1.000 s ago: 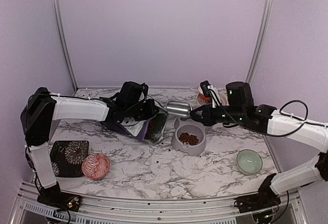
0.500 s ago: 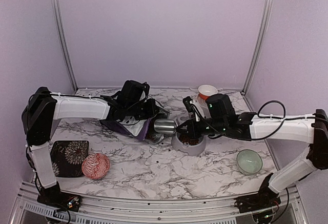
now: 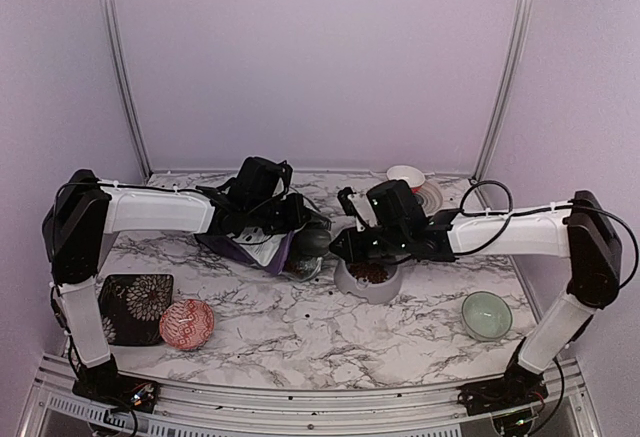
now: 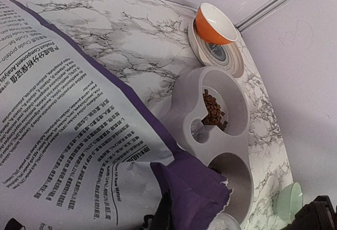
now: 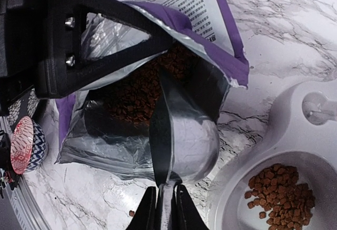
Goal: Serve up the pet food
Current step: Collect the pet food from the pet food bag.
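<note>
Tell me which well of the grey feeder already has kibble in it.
Both wells: a heap of pet food lies in each.

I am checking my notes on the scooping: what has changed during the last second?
The right claw carried the metal scoop leftward, from near the feeder into the open mouth of the bag. The left claw stayed shut on the bag; the feeder stayed put.

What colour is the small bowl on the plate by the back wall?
Orange outside, white inside; the bowl shows best in the left wrist view.
</note>
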### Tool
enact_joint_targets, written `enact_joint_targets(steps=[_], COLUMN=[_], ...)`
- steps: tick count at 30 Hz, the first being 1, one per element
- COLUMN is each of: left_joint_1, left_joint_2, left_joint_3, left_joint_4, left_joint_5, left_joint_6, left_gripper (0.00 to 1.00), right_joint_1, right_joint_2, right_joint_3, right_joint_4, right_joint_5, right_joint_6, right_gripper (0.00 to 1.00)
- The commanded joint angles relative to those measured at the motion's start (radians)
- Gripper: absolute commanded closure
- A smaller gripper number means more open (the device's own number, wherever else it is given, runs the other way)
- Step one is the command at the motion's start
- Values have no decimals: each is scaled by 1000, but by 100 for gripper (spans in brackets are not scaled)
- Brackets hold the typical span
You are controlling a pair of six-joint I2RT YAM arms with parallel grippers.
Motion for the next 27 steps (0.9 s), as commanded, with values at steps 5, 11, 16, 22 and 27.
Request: enact_joint_targets(steps=[5,11,16,22,27], left_joint_1=[7,7,6,6,6], left_joint_2=[-7,-1,3,4,4], left_joint_3=[32,38,39,35,34], left_joint_4=[26,26,26,26,27], left_joint_5=[17,20,18,18,21], left_joint_6=[16,16,16,14,13], left_gripper=[100,100,100,100,100], right_joint_1=[9,50,55,66,66], right_joint_2=[119,143,143,125,125], right_joint_3=[124,157,167,179,171], right_joint_4=[-126,-177,-207,-244,-250], right_joint_5=[125,185,210,251,262], right_joint_6=[32,31,43,50,64], right_gripper=[100,100,100,100,100])
